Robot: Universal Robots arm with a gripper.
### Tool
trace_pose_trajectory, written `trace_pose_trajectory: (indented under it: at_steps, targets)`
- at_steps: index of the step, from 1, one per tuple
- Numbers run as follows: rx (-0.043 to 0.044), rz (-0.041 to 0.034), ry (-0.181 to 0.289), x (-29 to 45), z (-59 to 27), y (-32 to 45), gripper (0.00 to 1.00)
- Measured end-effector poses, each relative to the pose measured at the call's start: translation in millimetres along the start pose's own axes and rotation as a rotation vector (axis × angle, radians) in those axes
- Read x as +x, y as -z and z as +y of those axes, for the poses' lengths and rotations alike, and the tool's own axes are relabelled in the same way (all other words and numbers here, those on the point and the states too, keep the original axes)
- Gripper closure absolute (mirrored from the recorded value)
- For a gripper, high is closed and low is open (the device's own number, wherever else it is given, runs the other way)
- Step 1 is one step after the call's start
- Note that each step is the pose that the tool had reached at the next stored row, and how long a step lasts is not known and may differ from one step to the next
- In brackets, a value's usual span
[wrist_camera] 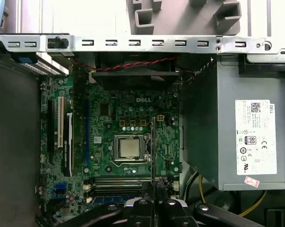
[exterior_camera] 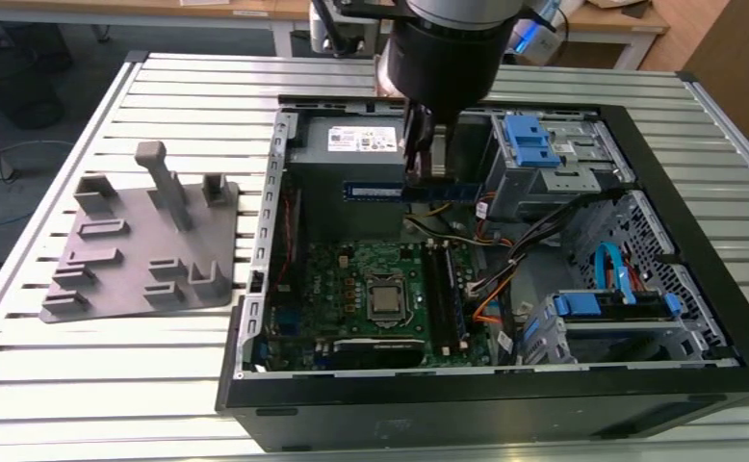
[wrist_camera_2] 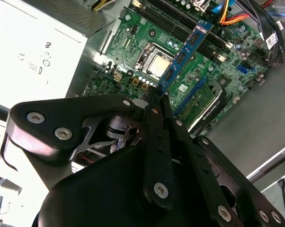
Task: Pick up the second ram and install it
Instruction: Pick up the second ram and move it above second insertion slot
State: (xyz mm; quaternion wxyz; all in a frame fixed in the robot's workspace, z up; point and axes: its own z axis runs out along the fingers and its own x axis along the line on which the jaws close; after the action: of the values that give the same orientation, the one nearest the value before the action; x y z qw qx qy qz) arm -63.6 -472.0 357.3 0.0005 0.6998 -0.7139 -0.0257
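In the exterior view, the arm's claw (exterior_camera: 415, 176) hangs over an open computer case (exterior_camera: 477, 404). The case lies on a table (exterior_camera: 92, 385) made of metal slats. The claw is clenched on the second ram (exterior_camera: 374, 192), a thin blue strip. The strip lies level in the air, over where the grey power supply (exterior_camera: 348, 144) meets the green motherboard (exterior_camera: 348, 279). It is not in the long black slots (exterior_camera: 442, 279). A grey tray (exterior_camera: 143, 241) with posts sits on the table, on the exterior view's left of the case.

In the second wrist view, the black claw (wrist_camera_2: 157, 92) pinches the second ram (wrist_camera_2: 185, 49). Part of the strip sticks out past the claw, over the motherboard (wrist_camera_2: 133, 42) and near the square silver chip (wrist_camera_2: 154, 60). The pale power supply (wrist_camera_2: 33, 47) is beside the board.

In the first wrist view, the claw (wrist_camera: 154, 198) holds the second ram (wrist_camera: 153, 146) so its thin edge shows like a dark line. The line runs just beside the silver chip (wrist_camera: 128, 147) on the motherboard (wrist_camera: 104, 118). The power supply (wrist_camera: 218, 118) is next to the board. The grey tray (wrist_camera: 190, 14) lies past the case wall.
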Motion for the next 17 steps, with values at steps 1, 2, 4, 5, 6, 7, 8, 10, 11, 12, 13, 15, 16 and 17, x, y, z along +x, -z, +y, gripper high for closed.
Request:
trace_pose_trajectory:
  at_steps: [1, 2, 4, 5, 6, 7, 8, 10, 11, 12, 13, 15, 16, 17]
  targets:
    - [0.0, 0.0001, 0.0, 0.1, -0.1, -1.1, 0.86]
    - [0.0, 0.0, 0.0, 0.1, -0.1, -2.3, 0.86]
    - [0.0, 0.0, 0.0, 0.2, -0.2, -4.5, 0.86]
    - [0.0, 0.0, 0.0, 0.3, -0.2, -5.5, 0.86]
    - [0.0, 0.0, 0.0, 0.3, -0.3, -6.5, 0.86]
    - [0.0, 0.0, 0.0, 0.4, -0.3, -7.6, 0.86]
    - [0.0, -0.0001, 0.0, 0.4, -0.3, -8.7, 0.86]
    - [0.0, -0.0001, 0.0, 0.5, -0.4, -10.9, 0.86]
    - [0.0, 0.0, 0.0, 0.6, -0.5, -12.2, 0.86]
    - [0.0, 0.0, 0.0, 0.7, -0.5, -13.3, 0.86]
    - [0.0, 0.0, 0.0, 0.7, -0.6, -14.4, 0.86]
    - [0.0, 0.0, 0.0, 0.8, -0.6, -16.8, 0.86]
    - [0.0, 0.0, 0.0, 0.9, -0.7, -18.0, 0.86]
    - [0.0, 0.0, 0.0, 1.0, -0.7, -19.2, 0.86]
